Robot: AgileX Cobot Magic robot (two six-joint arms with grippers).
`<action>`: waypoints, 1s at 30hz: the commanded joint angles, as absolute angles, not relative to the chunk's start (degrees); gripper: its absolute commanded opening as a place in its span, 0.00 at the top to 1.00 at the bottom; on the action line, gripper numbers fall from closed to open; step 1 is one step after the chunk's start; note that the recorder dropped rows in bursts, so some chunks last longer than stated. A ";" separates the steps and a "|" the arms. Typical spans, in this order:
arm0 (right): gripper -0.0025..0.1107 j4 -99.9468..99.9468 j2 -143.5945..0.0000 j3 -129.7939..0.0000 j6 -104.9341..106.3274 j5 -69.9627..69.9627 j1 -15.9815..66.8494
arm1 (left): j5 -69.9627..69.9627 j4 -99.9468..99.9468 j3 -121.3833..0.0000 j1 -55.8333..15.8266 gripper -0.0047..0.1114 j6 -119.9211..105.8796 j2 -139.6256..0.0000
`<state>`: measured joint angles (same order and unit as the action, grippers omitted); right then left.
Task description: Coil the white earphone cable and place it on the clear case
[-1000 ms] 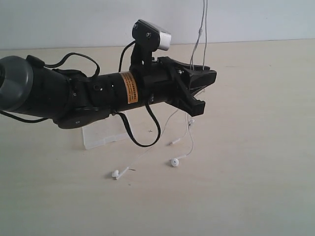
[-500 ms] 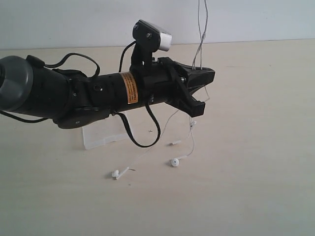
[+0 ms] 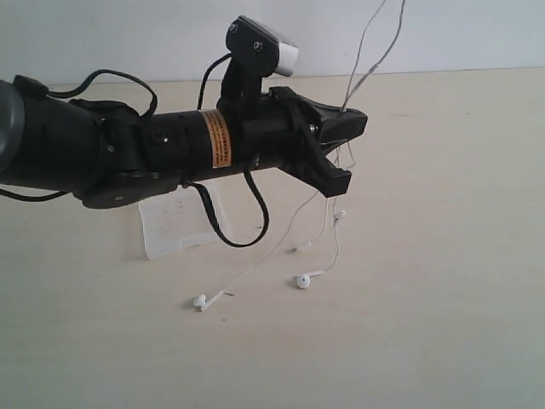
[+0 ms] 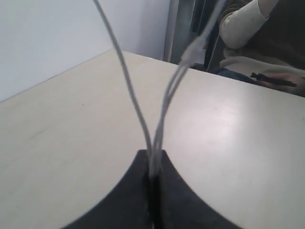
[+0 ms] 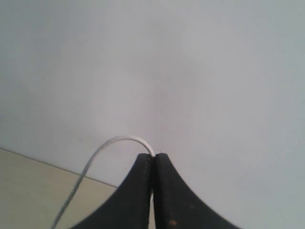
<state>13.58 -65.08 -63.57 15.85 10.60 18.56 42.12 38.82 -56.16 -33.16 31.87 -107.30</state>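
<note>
White earphone cable [image 4: 164,101] clamped in left claw [image 4: 153,156] and right claw [image 5: 153,158].

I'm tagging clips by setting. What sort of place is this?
Probably a robotics lab or test bench rather than a home: a bare pale table against a plain white wall, a black robot arm carrying a small camera, and a person just beyond the table's edge.

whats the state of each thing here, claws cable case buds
left claw: shut on the white earphone cable
right claw: shut on the same cable
white earphone cable: uncoiled, pinched strands rising, rest hanging
earbuds: resting on the table
clear case: flat on the table, no cable on it
</note>
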 commanded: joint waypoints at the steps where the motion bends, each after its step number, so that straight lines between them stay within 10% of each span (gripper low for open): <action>1: 0.98 13.05 -64.68 -62.29 16.19 11.58 16.84 | 41.37 39.26 -54.93 -33.14 0.96 32.15 -104.33; 30: 0.98 17.11 -63.07 -37.89 14.70 -12.13 15.55 | 21.75 40.48 -54.57 -31.95 0.96 30.31 -90.88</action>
